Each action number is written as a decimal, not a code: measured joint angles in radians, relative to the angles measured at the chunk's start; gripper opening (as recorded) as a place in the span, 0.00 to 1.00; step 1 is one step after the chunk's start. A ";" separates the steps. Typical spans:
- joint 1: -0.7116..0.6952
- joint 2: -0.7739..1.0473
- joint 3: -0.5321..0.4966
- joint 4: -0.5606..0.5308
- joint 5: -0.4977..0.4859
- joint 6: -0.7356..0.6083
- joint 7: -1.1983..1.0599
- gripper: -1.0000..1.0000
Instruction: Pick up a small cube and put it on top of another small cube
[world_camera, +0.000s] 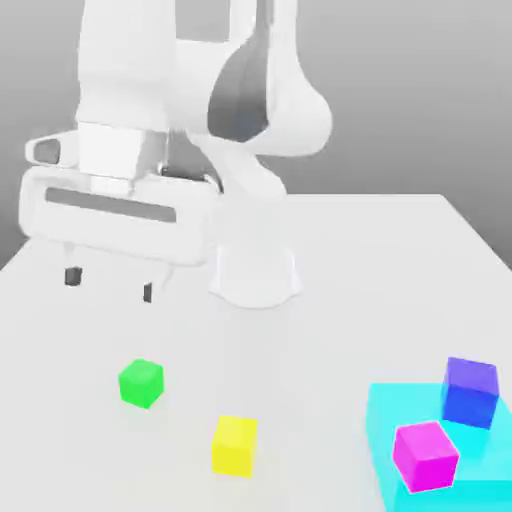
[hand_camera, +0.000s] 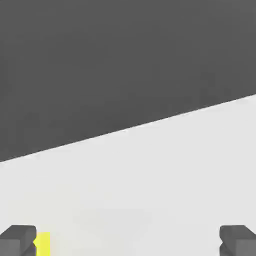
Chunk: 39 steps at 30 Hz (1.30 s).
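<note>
Green cube (world_camera: 141, 383) sits on the white table (world_camera: 330, 330), unmarked, with bare surface all round it. Yellow cube (world_camera: 235, 445) lies near, toward the exterior view's right and closer to the camera, apart from it. Gripper (world_camera: 109, 283) hangs above the table behind the green cube, fingers (world_camera: 72, 275) spread wide, holding nothing. Magenta cube (world_camera: 425, 455) and blue cube (world_camera: 470, 392) rest on a cyan block (world_camera: 385, 415) well apart at the exterior view's right.
</note>
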 joint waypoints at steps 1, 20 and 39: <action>-0.010 0.045 -0.018 -0.032 0.015 0.034 -0.017 0.50; -0.178 0.433 0.130 -0.078 0.283 0.339 -0.223 0.00; 0.288 0.153 0.389 0.205 0.155 -0.220 0.346 0.00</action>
